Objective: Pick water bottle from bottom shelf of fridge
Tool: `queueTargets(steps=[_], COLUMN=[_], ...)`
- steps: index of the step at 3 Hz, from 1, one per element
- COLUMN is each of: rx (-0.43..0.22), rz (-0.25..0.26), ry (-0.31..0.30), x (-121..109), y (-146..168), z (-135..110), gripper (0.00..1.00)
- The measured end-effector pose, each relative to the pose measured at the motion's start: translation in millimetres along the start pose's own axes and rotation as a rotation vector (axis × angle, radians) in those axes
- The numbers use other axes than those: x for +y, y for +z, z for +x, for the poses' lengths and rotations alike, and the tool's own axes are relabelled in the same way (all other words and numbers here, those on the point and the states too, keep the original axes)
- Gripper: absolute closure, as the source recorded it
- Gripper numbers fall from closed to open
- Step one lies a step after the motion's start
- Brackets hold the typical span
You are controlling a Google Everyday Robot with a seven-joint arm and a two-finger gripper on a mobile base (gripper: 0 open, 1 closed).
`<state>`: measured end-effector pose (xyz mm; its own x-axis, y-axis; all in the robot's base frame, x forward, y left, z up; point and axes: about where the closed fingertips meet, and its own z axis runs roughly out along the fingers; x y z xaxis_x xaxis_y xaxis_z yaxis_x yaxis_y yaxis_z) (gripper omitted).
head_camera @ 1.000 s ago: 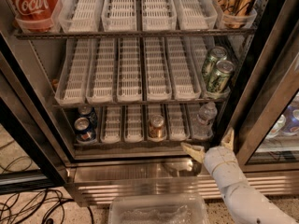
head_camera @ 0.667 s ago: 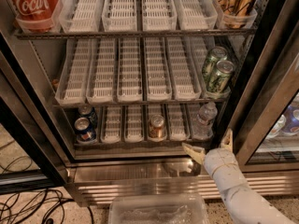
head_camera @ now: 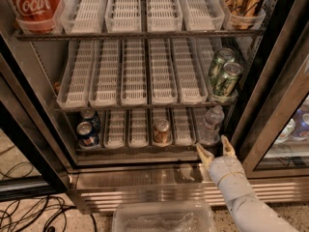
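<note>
Small clear ribbed plastic water bottle (head_camera: 211, 124) stands at the right end of the white-tray bottom shelf (head_camera: 138, 129), the cream two-finger gripper (head_camera: 212, 148) just before it, jaws apart.

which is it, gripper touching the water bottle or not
Cannot tell. In the camera view the open gripper sits just below the water bottle, fingertips beside its base; neither a gap nor contact shows plainly.

end effector (head_camera: 213, 148) below water bottle (head_camera: 211, 124), fingers now slightly closer together
</note>
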<state>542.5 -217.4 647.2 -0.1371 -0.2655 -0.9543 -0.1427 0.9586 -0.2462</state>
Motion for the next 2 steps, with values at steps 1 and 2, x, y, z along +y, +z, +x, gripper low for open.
queueTargets(steps=[1, 2], rx=[-0.003, -0.022], rz=[-0.003, 0.014], ry=[0.003, 0.003], x=[2.4, 2.1], y=[-0.5, 5.7], z=[0.0, -0.7], gripper=[0.36, 0.35])
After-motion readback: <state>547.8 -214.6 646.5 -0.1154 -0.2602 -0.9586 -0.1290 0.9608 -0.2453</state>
